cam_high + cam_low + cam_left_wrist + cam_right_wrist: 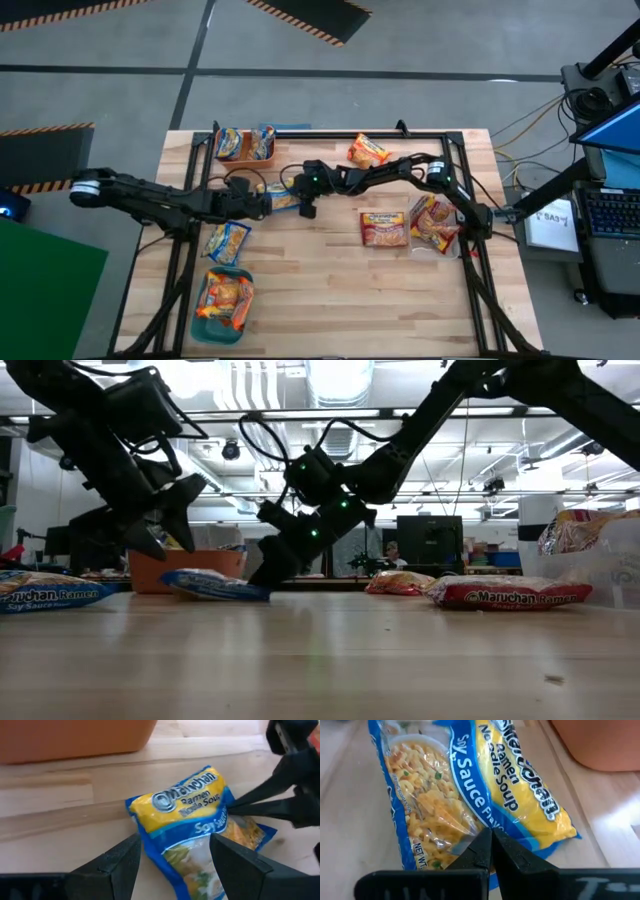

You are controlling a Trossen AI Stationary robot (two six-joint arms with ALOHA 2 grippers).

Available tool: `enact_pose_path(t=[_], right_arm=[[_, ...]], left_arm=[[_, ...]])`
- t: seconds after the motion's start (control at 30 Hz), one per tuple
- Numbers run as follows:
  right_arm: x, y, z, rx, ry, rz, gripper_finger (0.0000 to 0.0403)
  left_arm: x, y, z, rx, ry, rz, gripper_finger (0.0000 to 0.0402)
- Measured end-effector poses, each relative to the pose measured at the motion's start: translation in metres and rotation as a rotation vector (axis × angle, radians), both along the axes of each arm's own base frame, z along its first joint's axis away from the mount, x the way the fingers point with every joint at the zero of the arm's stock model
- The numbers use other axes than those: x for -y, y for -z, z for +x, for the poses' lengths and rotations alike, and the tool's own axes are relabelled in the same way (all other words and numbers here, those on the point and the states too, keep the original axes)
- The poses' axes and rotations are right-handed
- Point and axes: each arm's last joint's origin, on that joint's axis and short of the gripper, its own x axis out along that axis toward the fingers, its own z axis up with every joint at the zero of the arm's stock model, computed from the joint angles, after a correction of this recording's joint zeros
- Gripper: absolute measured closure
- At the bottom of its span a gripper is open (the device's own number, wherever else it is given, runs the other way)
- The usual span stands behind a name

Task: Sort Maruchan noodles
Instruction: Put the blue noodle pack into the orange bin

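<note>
A blue-and-yellow Maruchan noodle packet [282, 197] lies flat on the table left of centre, between my two grippers. My left gripper [175, 840] is open. Its fingers stand over the packet's left end, one on each side, and in the low view they hang a little above it [160, 535]. My right gripper [490, 837] is shut, reaching in from the right with its tips on the packet [215, 585]. My right gripper sets its shut fingertips [235, 810] on the packet's blue band [470, 820], near a long edge. The fingers slant down from the table's right side. The packet lies flat on the wood under them, not lifted.
An orange bin [262, 158] with blue packets stands far left. A teal bin [200, 318] with orange packets stands near left. A clear tub [432, 248] with red packets stands right. Loose packets: blue [228, 241], orange [368, 151], red [385, 228].
</note>
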Motion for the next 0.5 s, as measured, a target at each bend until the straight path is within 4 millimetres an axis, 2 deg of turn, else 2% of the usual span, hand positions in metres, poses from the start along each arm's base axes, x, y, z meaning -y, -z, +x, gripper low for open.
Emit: enact_pose_path(t=[0.23,0.5], right_arm=[[0.001,0.011,-0.001,-0.024,-0.003,-0.021,0.0394],[0.001,0.022,0.0,-0.02,-0.003,-0.022,0.0394]], left_arm=[[-0.001,0.003,0.003,0.092,-0.118,-0.043,0.0182],[-0.004,0.019,0.009,0.078,-0.203,-0.074,0.0182]])
